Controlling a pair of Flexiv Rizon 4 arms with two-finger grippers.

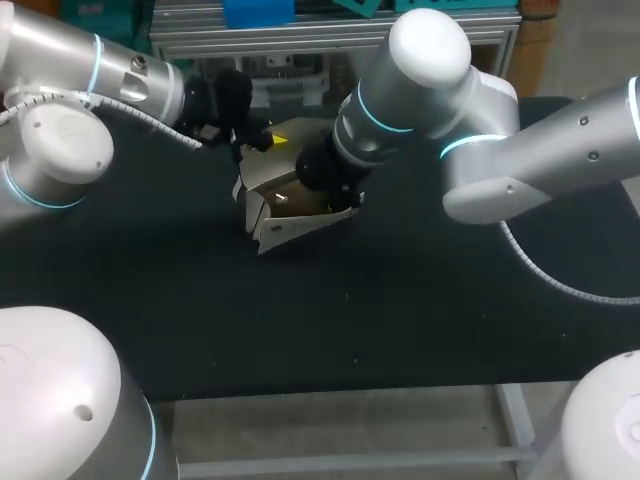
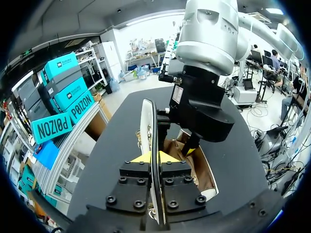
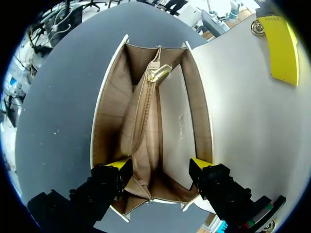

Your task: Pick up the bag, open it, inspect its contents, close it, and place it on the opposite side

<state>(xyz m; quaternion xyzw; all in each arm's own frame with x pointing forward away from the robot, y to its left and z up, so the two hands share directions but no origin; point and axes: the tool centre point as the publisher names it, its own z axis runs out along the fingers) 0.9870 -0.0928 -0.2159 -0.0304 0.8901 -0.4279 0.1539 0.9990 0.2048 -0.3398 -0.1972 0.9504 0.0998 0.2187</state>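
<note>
A white bag (image 1: pixel 283 222) with a tan lining stands open in the middle of the black table. My left gripper (image 2: pixel 155 157) is shut on its raised white flap (image 2: pixel 147 124), holding the flap up edge-on. My right gripper (image 3: pixel 159 164) is open with its fingertips inside the bag's mouth, one yellow tip near each side wall. Between its fingers lies the tan middle pocket with a gold zip pull (image 3: pixel 158 74). In the right wrist view the flap (image 3: pixel 238 102) spreads out to one side, with a yellow fingertip (image 3: pixel 280 48) of my left gripper on it. In the head view the right gripper (image 1: pixel 330 190) covers part of the bag.
The black table (image 1: pixel 400 300) stretches wide around the bag on all sides. My right arm's wrist (image 2: pixel 204 102) stands close ahead of the left gripper, right over the bag.
</note>
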